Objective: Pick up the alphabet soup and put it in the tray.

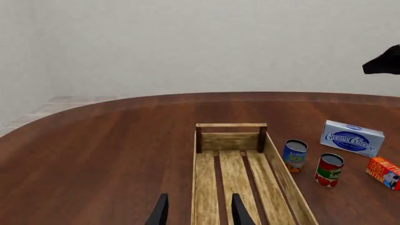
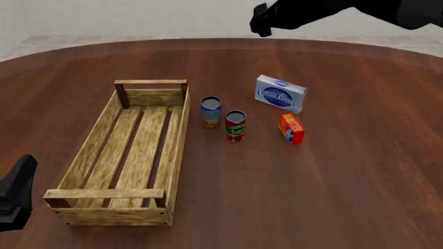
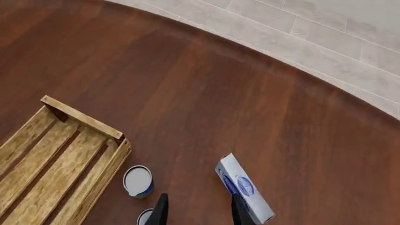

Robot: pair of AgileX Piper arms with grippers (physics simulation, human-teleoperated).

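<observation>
Nearest, the left gripper (image 1: 198, 212) hangs left of the near end of the tray (image 2: 176, 155), its two fingers parted and holding nothing. The single slatted crate lies lengthwise on the wooden table (image 2: 332, 187). Just beside its far right side stand two cans upright: the alphabet soup (image 2: 211, 111), close to the crate wall, and the red-and-green can (image 2: 235, 125). Farther right are two boxes, the orange butter box (image 2: 292, 128) and the cream cheese box (image 2: 280, 93). Farthest, the right gripper (image 3: 198, 211) hovers high above the table, fingers apart, empty.
</observation>
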